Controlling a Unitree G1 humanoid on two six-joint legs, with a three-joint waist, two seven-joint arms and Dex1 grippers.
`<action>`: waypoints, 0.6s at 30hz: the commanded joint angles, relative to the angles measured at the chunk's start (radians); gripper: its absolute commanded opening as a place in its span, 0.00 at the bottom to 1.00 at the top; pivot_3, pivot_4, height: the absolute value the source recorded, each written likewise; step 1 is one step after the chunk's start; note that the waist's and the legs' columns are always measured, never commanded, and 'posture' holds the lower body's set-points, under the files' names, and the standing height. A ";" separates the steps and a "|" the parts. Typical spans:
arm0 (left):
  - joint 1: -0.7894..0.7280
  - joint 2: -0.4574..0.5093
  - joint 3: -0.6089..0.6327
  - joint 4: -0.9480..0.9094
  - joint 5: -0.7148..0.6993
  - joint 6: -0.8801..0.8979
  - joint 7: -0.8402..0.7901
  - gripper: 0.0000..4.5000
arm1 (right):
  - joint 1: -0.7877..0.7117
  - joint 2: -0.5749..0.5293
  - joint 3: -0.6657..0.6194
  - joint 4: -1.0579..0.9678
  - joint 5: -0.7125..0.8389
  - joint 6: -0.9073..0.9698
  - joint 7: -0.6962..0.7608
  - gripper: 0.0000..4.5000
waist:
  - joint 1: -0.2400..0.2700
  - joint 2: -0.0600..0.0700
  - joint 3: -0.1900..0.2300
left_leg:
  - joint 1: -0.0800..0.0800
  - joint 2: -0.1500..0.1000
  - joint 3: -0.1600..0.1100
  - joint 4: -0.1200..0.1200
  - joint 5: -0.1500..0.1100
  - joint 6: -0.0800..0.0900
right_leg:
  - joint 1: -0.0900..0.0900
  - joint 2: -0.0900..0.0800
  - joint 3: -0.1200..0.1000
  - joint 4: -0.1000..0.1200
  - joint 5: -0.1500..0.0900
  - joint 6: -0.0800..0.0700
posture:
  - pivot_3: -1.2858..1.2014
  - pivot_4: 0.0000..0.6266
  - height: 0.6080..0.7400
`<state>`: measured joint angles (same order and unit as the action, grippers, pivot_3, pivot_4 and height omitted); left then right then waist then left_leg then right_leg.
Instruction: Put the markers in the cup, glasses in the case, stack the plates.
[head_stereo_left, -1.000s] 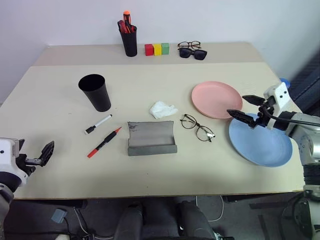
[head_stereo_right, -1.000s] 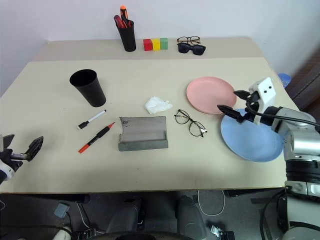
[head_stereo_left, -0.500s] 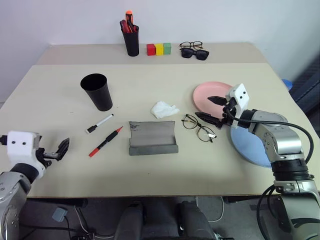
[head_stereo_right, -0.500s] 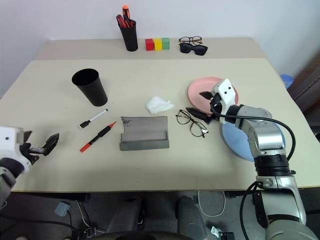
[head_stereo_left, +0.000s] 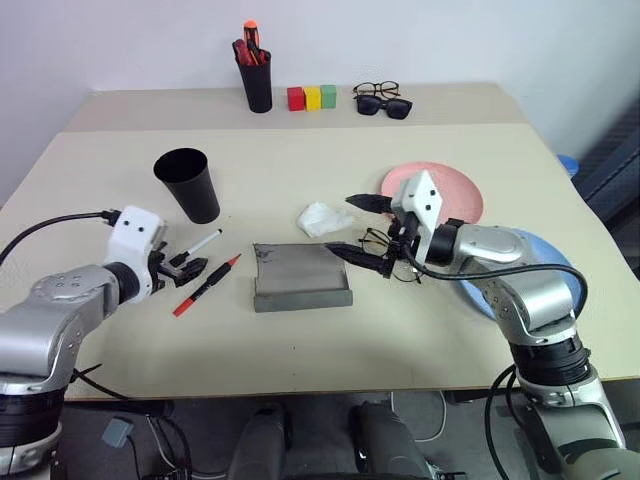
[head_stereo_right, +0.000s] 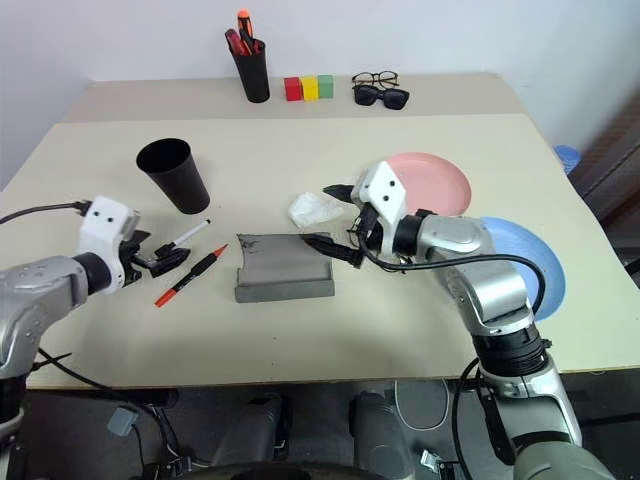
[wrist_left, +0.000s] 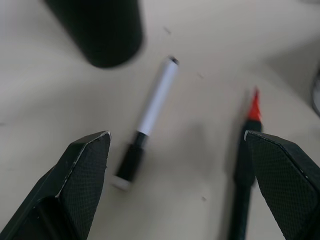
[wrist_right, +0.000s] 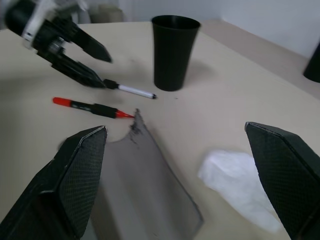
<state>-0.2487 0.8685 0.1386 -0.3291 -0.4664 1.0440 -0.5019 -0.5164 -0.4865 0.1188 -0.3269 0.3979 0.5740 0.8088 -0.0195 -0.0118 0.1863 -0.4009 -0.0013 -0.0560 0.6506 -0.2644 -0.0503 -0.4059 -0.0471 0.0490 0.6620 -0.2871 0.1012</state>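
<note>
Two-armed robot at a beige surface (head_stereo_left: 120, 330), seen from the head cameras and both wrists. The left gripper (head_stereo_left: 187, 267) hovered low over the surface with its jaws spread and empty, its tips at the black-capped end of the white marker (head_stereo_left: 199, 246); in the left wrist view that marker (wrist_left: 150, 110) lay between the two fingers (wrist_left: 82, 170), untouched. The red marker (head_stereo_left: 207, 285) lay just beside the white one, nearly parallel to it, red tip toward the case. The black cup (head_stereo_left: 188, 184) stood upright beyond both markers, mouth up.

The right gripper (head_stereo_left: 361, 228) reached across the middle of the surface, jaws spread wide and holding nothing; the lower finger (head_stereo_left: 360, 256) hung over the right end of the grey case (head_stereo_left: 300, 276), which lay open with its flap back. The glasses (head_stereo_left: 378, 240) rested on the surface to the right of the case, largely hidden behind the right gripper. A crumpled white tissue (head_stereo_left: 322, 218) lay just behind the case.

The pink plate (head_stereo_left: 460, 193) sat to the right of the glasses, and the blue plate (head_stereo_right: 535, 262) nearer the right edge; the two were not stacked, and the right arm covered part of each.

Along the far edge stood a black pen pot (head_stereo_left: 256, 84) with red and orange-capped pens, three coloured blocks (head_stereo_left: 313, 97), and two further pairs of spectacles (head_stereo_left: 383, 99), one with dark lenses.
</note>
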 joint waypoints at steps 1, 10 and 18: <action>-0.061 0.039 -0.109 0.033 0.005 0.031 -0.092 0.98 | 0.007 0.025 0.024 -0.072 0.024 0.006 -0.012 1.00 | 0.000 0.000 0.000 | 0.000 0.000 0.000 0.000 0.000 0.000 | 0.000 0.000 0.000 0.000 0.000 0.000 | 0.52 0.24 1.00; -0.190 0.010 -0.293 0.137 0.068 0.043 -0.162 0.93 | 0.051 -0.009 0.066 -0.107 0.022 0.009 0.033 1.00 | 0.005 0.000 0.000 | 0.000 -0.001 0.000 0.001 0.000 0.000 | 0.001 0.000 -0.001 0.000 0.000 0.000 | 0.52 0.24 1.00; -0.199 -0.006 -0.311 0.152 0.098 0.059 -0.172 0.15 | 0.069 0.000 0.085 -0.121 0.022 0.009 0.022 1.00 | 0.004 0.000 0.000 | 0.000 -0.001 -0.001 0.001 0.000 0.000 | 0.001 0.000 -0.001 0.001 0.000 0.000 | 0.52 0.24 1.00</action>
<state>-0.4681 0.8645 -0.1530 -0.1801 -0.3762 1.0823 -0.6669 -0.4454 -0.4897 0.2111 -0.3993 0.4114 0.5967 0.8320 -0.0157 -0.0118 0.1861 -0.4003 -0.0022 -0.0566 0.6519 -0.2643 -0.0503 -0.4049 -0.0472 0.0484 0.6631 -0.2872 0.1012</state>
